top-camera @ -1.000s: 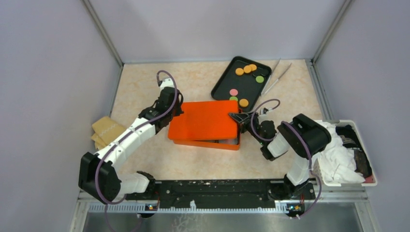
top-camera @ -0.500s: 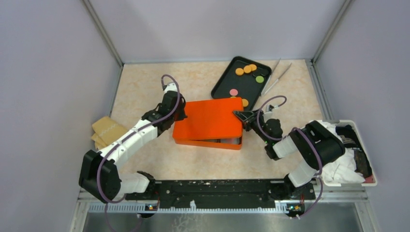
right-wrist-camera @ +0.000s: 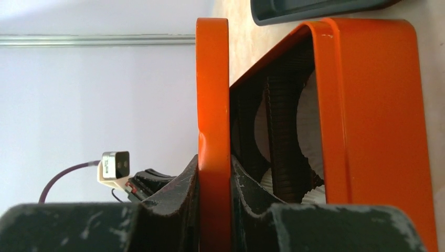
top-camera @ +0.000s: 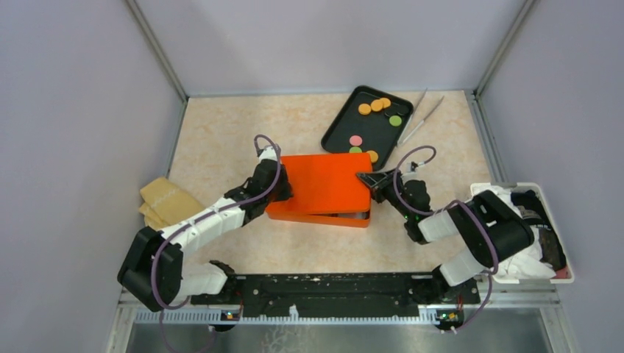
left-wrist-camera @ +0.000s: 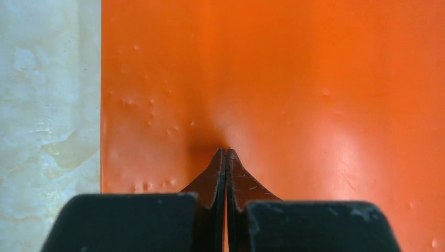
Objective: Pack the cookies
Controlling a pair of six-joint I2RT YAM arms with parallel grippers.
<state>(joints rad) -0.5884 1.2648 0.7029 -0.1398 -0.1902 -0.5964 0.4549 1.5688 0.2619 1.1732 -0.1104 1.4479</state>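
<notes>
One orange lid [top-camera: 320,184], right tool [right-wrist-camera: 214,170] clamping rim, left tool [left-wrist-camera: 226,153] closed

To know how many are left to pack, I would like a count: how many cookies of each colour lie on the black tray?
orange cookies: 4
green cookies: 2 (one partly hidden by the orange lid)
pink cookie: 1
Total: 7 visible; dark ones cannot be told apart from the black tray.
</notes>
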